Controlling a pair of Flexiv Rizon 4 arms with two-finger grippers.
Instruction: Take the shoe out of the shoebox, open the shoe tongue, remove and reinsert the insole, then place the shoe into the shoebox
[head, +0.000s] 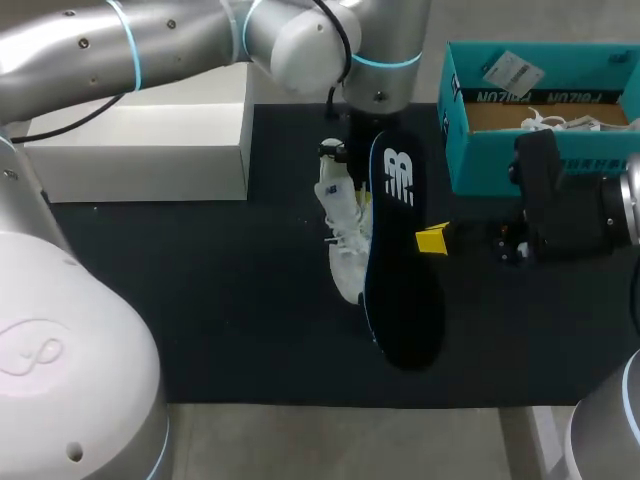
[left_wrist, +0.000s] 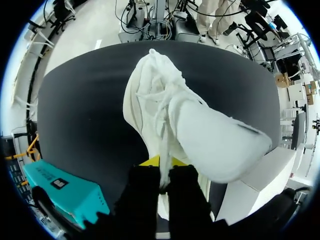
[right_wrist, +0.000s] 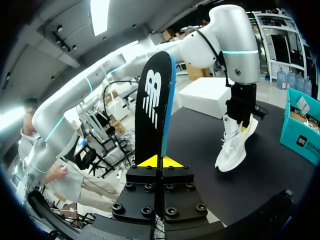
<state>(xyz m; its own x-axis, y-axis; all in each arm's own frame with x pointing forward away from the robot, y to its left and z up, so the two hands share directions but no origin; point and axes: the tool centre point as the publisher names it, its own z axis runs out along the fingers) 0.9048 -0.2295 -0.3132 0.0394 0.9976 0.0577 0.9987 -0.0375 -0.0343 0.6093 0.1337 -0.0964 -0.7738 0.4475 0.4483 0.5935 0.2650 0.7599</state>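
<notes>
Insole covering part of shoe, shoebox cut off

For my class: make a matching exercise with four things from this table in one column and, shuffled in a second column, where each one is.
Things:
1 shoe
2 insole
3 shoebox
4 white box

Places:
A in the right gripper
B far left of the table
C in the left gripper
D far right of the table

Pairs: 1-C, 2-A, 3-D, 4-B
</notes>
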